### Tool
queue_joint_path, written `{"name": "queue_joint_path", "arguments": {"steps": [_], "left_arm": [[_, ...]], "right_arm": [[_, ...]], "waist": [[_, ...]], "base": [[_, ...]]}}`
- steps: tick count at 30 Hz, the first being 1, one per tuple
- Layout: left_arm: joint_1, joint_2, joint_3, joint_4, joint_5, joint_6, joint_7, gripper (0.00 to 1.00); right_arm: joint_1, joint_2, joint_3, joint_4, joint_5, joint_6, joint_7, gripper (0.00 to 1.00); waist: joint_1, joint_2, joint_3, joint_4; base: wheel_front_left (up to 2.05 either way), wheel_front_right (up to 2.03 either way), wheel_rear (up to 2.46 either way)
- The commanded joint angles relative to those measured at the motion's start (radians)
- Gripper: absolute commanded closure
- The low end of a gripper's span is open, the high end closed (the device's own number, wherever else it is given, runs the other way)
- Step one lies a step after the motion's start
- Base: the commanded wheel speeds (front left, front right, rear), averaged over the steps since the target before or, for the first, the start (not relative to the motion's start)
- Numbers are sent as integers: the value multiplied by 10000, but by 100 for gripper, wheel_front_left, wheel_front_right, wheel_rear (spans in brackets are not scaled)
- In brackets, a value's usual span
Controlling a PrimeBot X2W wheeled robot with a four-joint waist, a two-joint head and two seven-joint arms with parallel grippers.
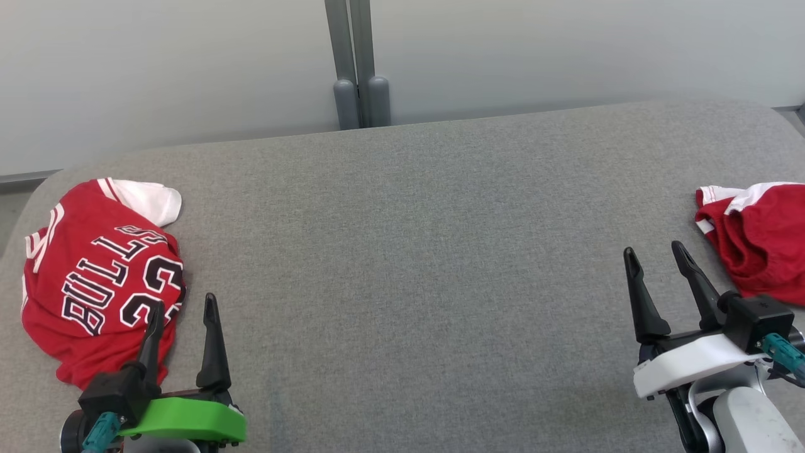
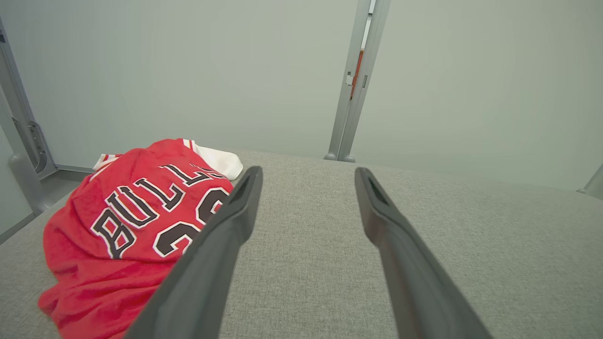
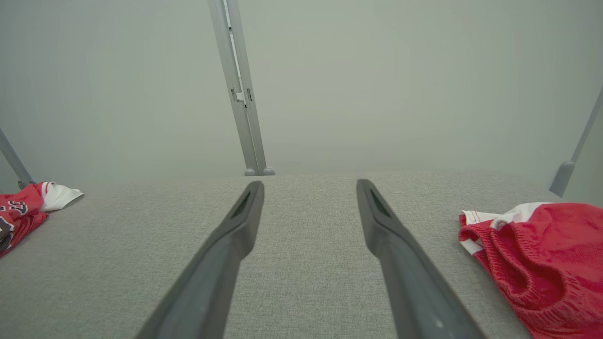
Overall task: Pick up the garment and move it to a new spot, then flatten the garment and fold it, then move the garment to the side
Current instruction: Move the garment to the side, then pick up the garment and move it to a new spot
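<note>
Here our left gripper (image 1: 183, 301) beside the jersey (image 1: 94, 277) and our right gripper (image 1: 653, 247) near the shorts (image 1: 761, 239) stand spread wide, holding nothing.

one red Bulls jersey (image 1: 94, 277), one other red garment (image 1: 764, 242), one grey table (image 1: 409, 283), four dark fingers (image 1: 212, 346) total

Wide open grey fabric surface (image 1: 415, 251) between crumpled red jersey (image 1: 94, 277) far left and red garment (image 1: 761, 239) far right.
</note>
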Motion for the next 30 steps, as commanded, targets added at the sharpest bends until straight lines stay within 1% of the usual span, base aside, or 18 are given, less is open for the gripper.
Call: {"name": "queue_joint_path", "arguments": {"steps": [1,7,11,16,24,30], "left_arm": [[-22,-25,54,27,117,-55,-31,0],[-112,-102,130,57,237,-158,-32,0],[-255,-73,319,-17,276,-185,-32,0],[-422,-15,495,-116,388,-189,-32,0],[-386,-60,674,-72,362,-171,-32,0],[-271,-110,776,-50,263,-114,-30,0]], "right_arm": [[92,31,29,-39,-76,-2,-29,0],[1,91,129,-42,-67,-2,-29,0],[-158,214,271,-78,47,-2,-28,0],[-338,379,519,-77,77,-2,-29,0],[-572,311,878,85,193,-2,-29,0],[-715,270,1155,137,271,-1,-28,0]], "waist": [[0,0,1,9],[0,0,-12,192],[0,0,146,568],[0,0,345,1427],[0,0,369,2905],[0,0,403,3694]], "base": [[0,0,0],[0,0,0],[0,0,0],[0,0,0],[0,0,0],[0,0,0]]}}
